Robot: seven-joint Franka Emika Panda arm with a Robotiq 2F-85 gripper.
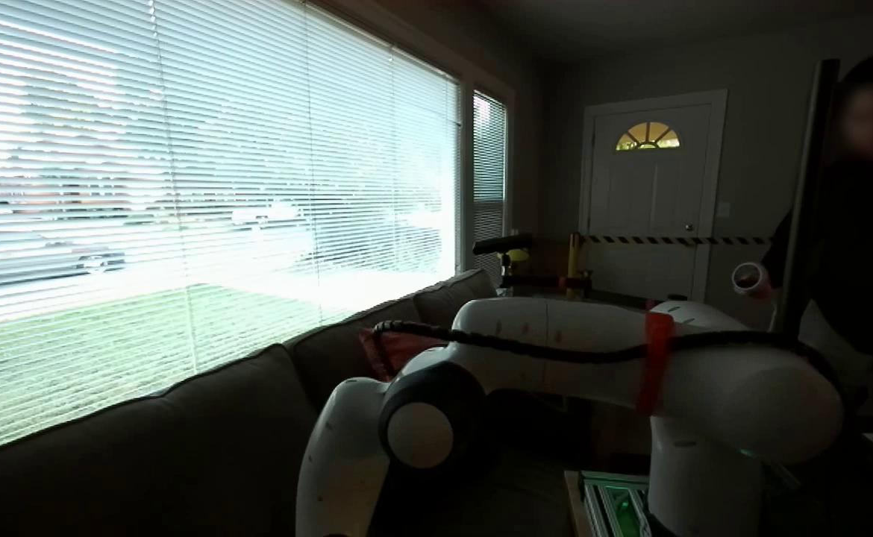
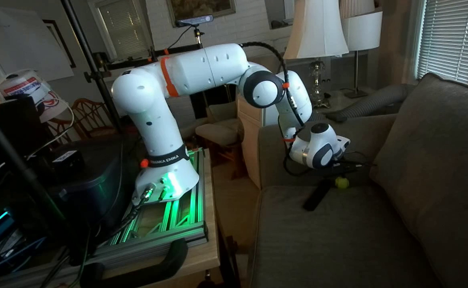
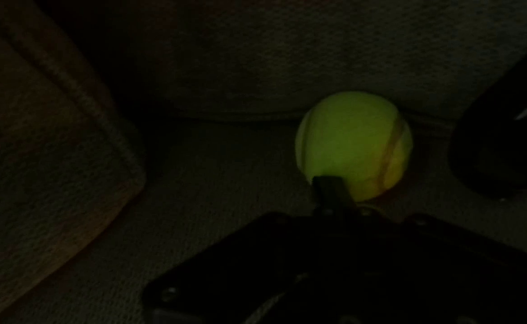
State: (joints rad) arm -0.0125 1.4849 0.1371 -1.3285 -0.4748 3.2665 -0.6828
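Note:
A yellow-green tennis ball (image 3: 353, 139) rests on the dark couch seat in the wrist view, close to the backrest or arm seam behind it. My gripper (image 3: 329, 182) is shut with nothing between its fingers, and its tips overlap the lower edge of the ball; whether they touch it I cannot tell. To the right of the ball lies a black rounded object (image 3: 497, 148), cut off by the frame edge. In an exterior view the ball (image 2: 342, 183) sits just below the gripper (image 2: 356, 164), beside a long black object (image 2: 317, 196). The fingertips are too dark there to make out.
The couch backrest (image 2: 438, 160) rises on one side and the couch arm (image 2: 330, 134) stands behind the gripper. A cushion edge (image 3: 61, 148) fills the left of the wrist view. Lamps (image 2: 316, 30) and a grey hose (image 2: 372, 104) are beyond the arm. A person (image 1: 854, 246) stands near the robot.

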